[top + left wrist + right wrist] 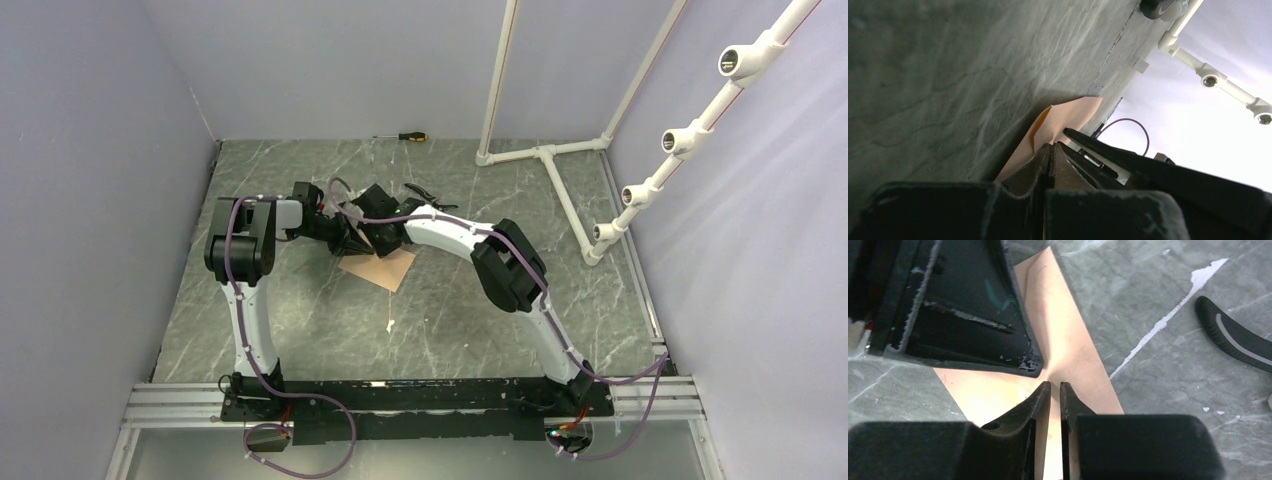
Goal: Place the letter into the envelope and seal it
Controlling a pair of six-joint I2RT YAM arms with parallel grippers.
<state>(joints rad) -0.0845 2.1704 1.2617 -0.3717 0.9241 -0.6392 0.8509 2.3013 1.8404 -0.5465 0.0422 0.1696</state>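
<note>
A single brown paper, which I take for the envelope [380,268], lies flat on the marble table under both grippers. In the left wrist view the envelope [1068,116] shows a darker orange strip along one edge. I cannot pick out the letter as a separate sheet. My left gripper [342,236] [1052,145] is shut, its tips on the paper; whether it pinches the paper does not show. Facing it, my right gripper [374,238] [1054,384] hovers low over the envelope [1075,352], with a narrow gap between its fingers. The paper creases towards the spot where the two grippers meet.
Black-handled pliers [425,195] [1235,340] lie just behind the grippers. A screwdriver [410,136] rests at the back edge. A white pipe frame [545,155] stands at the back right. A small white mark in the marble shows in front of the paper.
</note>
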